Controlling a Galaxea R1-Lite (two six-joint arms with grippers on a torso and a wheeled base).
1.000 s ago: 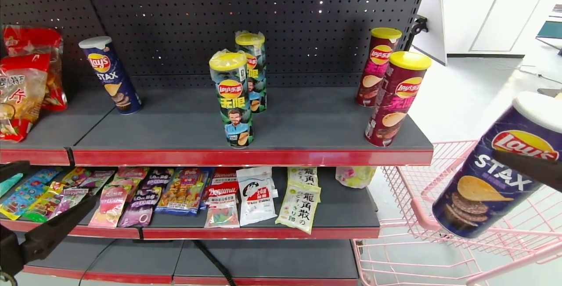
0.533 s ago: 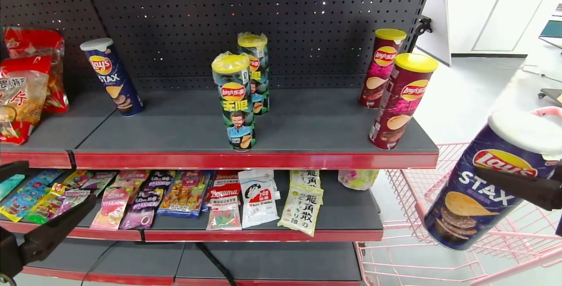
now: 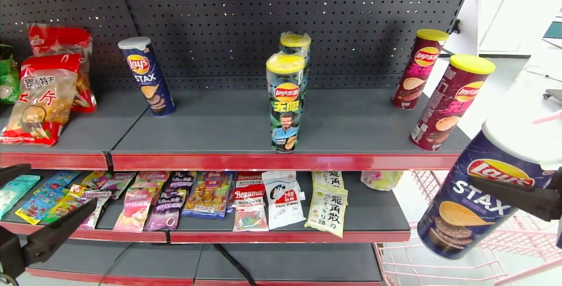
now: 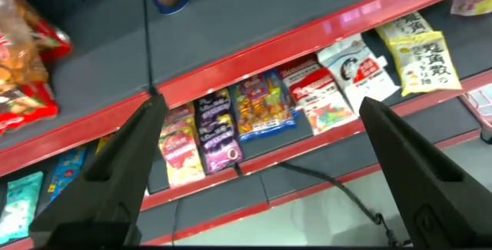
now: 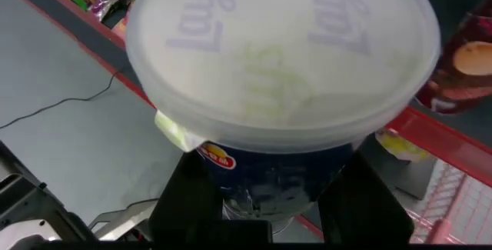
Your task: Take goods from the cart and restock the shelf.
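camera shifted leftward | right pincer (image 3: 505, 189) grips tilted navy white-lidded chip can (image 3: 465, 215) | left pincer (image 4: 261, 104) spread wide

The head camera has swung left, sliding the whole shelf (image 3: 281, 161) rightward in view, while the right claw (image 3: 505, 191), clamped on the blue chips can (image 3: 461, 215), has sunk slightly over the pink cart (image 3: 439, 259) and drawn nearer the shelf's right end.

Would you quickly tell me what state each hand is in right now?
Left hand: open, holding nothing.
Right hand: closed on the blue chips can.
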